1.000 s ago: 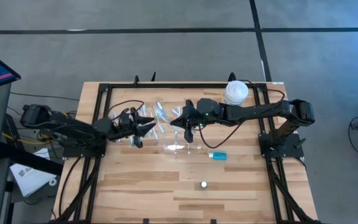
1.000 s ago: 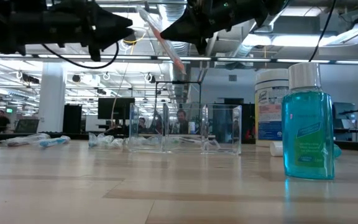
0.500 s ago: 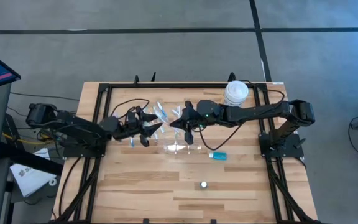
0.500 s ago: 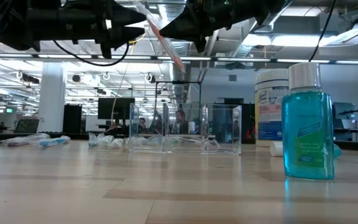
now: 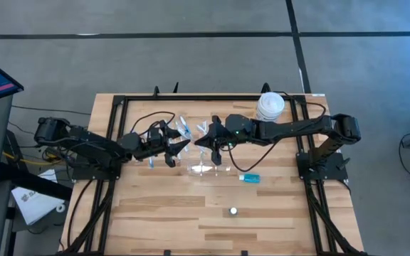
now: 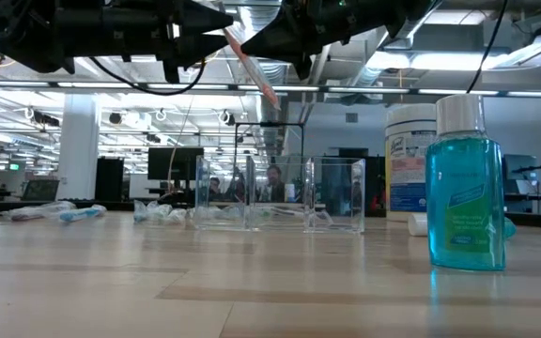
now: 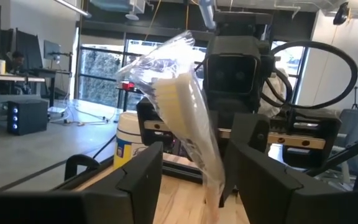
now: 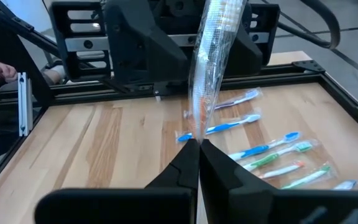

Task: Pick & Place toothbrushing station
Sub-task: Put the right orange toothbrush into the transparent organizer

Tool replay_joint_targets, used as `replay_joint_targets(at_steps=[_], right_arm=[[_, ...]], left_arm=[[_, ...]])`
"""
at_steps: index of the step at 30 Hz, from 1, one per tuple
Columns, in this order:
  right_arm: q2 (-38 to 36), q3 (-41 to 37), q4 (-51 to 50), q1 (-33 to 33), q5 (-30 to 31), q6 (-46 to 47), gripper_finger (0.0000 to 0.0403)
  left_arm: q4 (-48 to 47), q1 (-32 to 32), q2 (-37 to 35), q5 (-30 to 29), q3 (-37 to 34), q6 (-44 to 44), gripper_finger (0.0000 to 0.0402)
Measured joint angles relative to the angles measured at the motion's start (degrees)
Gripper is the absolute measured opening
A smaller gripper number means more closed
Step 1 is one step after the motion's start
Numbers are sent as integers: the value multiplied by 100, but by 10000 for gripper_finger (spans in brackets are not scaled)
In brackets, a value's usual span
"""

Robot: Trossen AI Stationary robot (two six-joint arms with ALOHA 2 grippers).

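My right gripper [image 5: 205, 140] is shut on a toothbrush in a clear wrapper [image 6: 248, 62], held high above the table. My left gripper [image 5: 179, 147] is open just left of it. In the left wrist view the wrapped toothbrush [image 7: 188, 118] stands between my left fingers; I cannot tell whether they touch it. Several more wrapped toothbrushes [image 8: 263, 149] lie flat on the table at the far middle [image 5: 184, 128]. A clear plastic box [image 6: 280, 192] [image 5: 206, 169] stands on the table under the grippers. A small blue bottle with a white cap [image 5: 248, 178] lies to its right. My right gripper pinches the wrapped toothbrush part-way along its length [image 8: 200, 127] between its two shut fingers. The fingers come roughly level from the table's right and lie across it. The toothbrush is lifted clear and tilted, one end [image 6: 218, 19] up toward my left gripper and the other [image 6: 272, 101] hanging below.
A large white tub with a blue label [image 5: 270, 107] stands at the far right. A blue bottle with a white cap [image 6: 464, 188] stands near the front edge [image 5: 233, 210]. A dark frame [image 5: 119, 107] runs around the table.
My left gripper has moved toward the table's right and risen a little, closing in on the toothbrush in my right gripper. My right gripper and the toothbrush have kept still.
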Motion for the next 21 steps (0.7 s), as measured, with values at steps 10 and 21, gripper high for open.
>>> replay_joint_targets(at_steps=[10,21], right_arm=[[0,0,-2,0,0,2,0],[2,0,-42,-16,28,-1,0]], left_arm=[[29,1,0,4,0,10,118],[37,-5,0,90,0,2,11]])
